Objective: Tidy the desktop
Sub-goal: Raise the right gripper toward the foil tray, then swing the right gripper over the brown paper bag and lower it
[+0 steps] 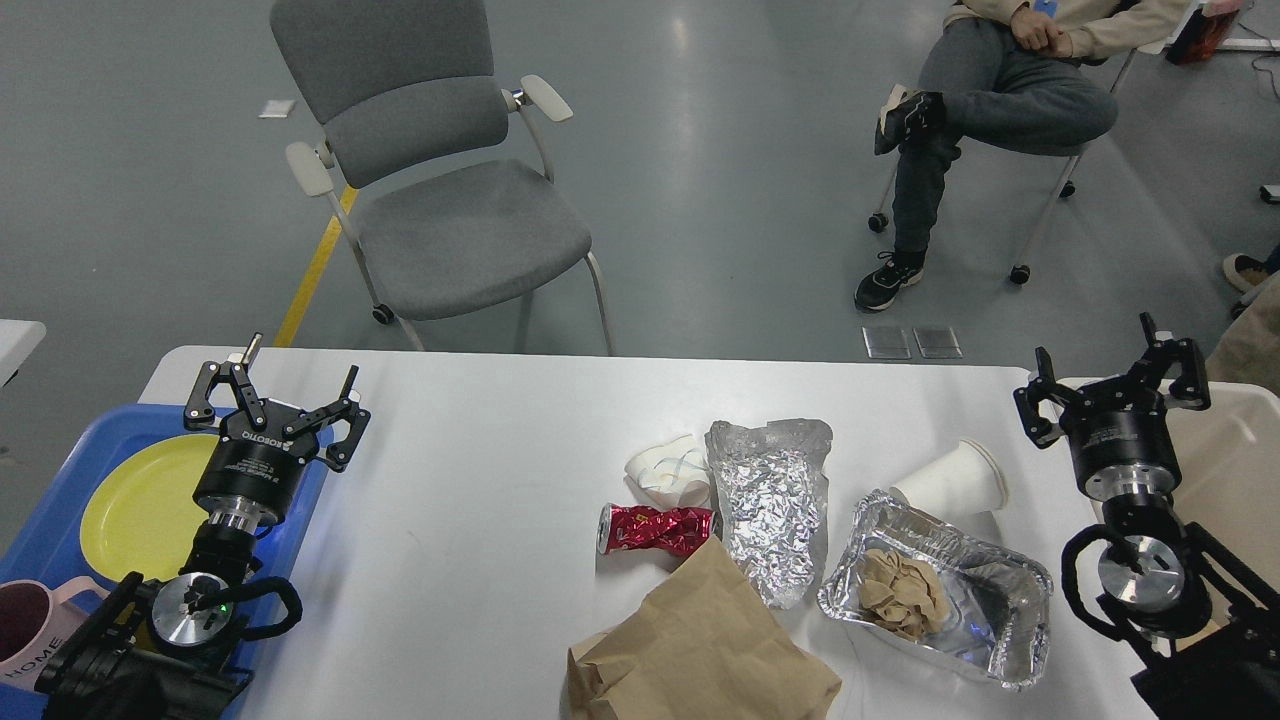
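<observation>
Likely light, crushable: paper cup [950, 479] tipped on desktop [480, 480], beside foil tray [940, 590]; grasp mid-wall gently. Left gripper [275, 400] and right gripper [1115, 380] both spread, empty.

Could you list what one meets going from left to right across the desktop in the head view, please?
Pink mug → yellow plate → left gripper → red can → foil wrap → white cup → right gripper → beige bin.

Matt white desktop [480, 480]; crinkled shiny foil bag [770, 510] and foil tray [1010, 630]; creased brown paper bag [700, 650]; glossy blue plastic tray [40, 540]
</observation>
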